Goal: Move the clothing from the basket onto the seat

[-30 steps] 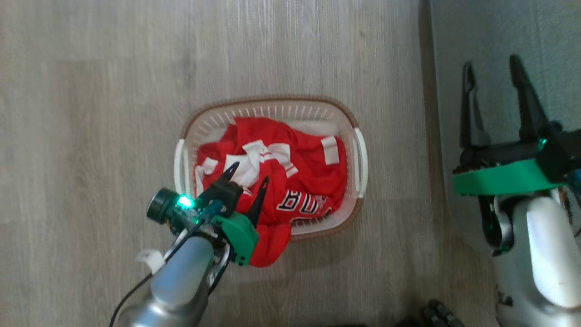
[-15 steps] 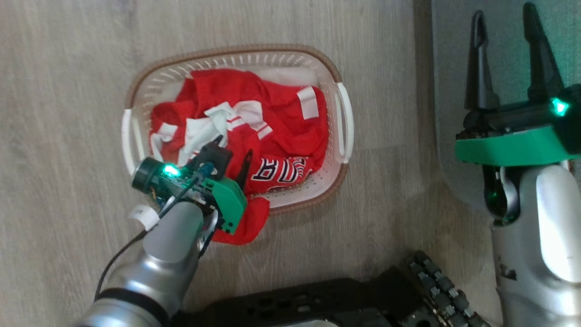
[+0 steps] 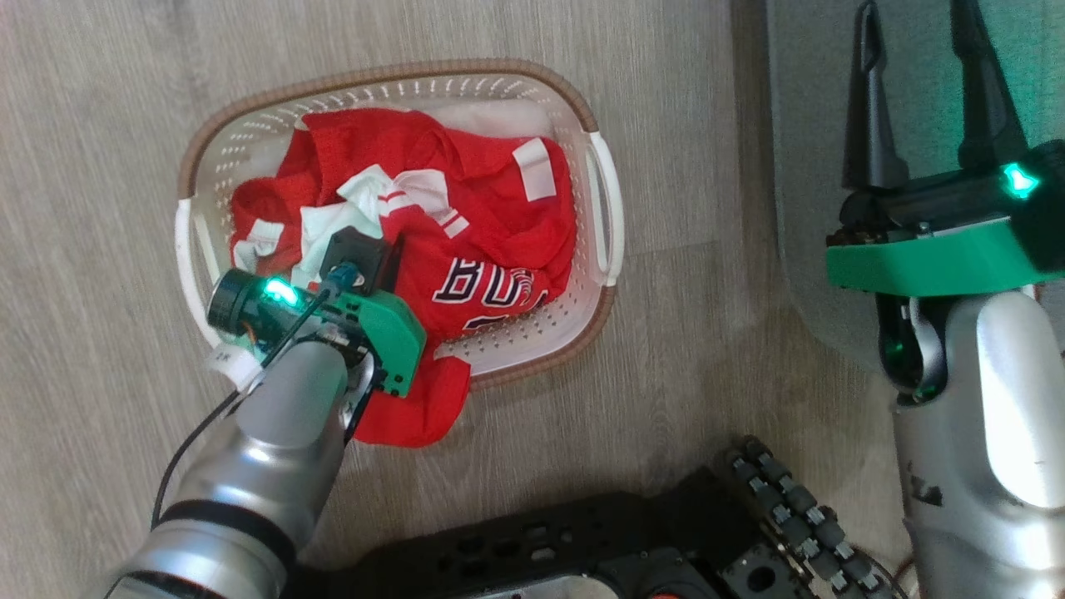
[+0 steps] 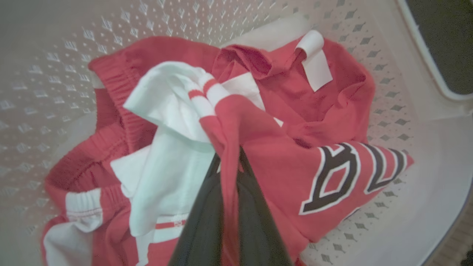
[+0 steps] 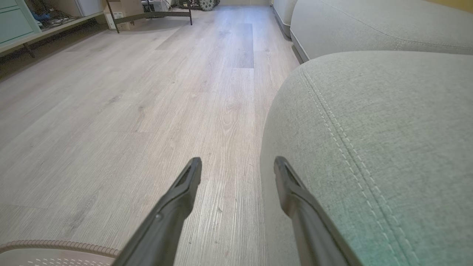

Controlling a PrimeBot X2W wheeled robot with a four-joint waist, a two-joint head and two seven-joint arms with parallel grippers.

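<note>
1. The left gripper [image 4: 229,162] has snapped closed. A second ago its fingers stood wide apart above the pile. Now the two dark fingers press together with a ridge of red fabric pinched between them, right beside a white trim band.
2. The clothing [image 3: 491,208] is all still in the basket [image 3: 399,75], crumpled, with its lettered panel facing up. One red fold [image 3: 416,408] spills over the near rim toward the floor [image 3: 100,166].
3. The head view has slid as well, but that is the camera dipping, not the basket moving. The robot's dark base now shows along the bottom edge.
4. The right gripper [image 5: 238,162] keeps its fingers spread wide with nothing between them. It hangs over the corner of the seat [image 5: 369,129].
5. The seat lies to the robot's right of the basket, a strip of floor between them, and what shows of it carries no clothing.
6. So the grasp looks made and the lift comes next, with nothing delivered yet. The pinch is buried in folds, so I can't tell whether it has one garment or several tangled layers. That hanging fold may drag on the rim as it rises.
</note>
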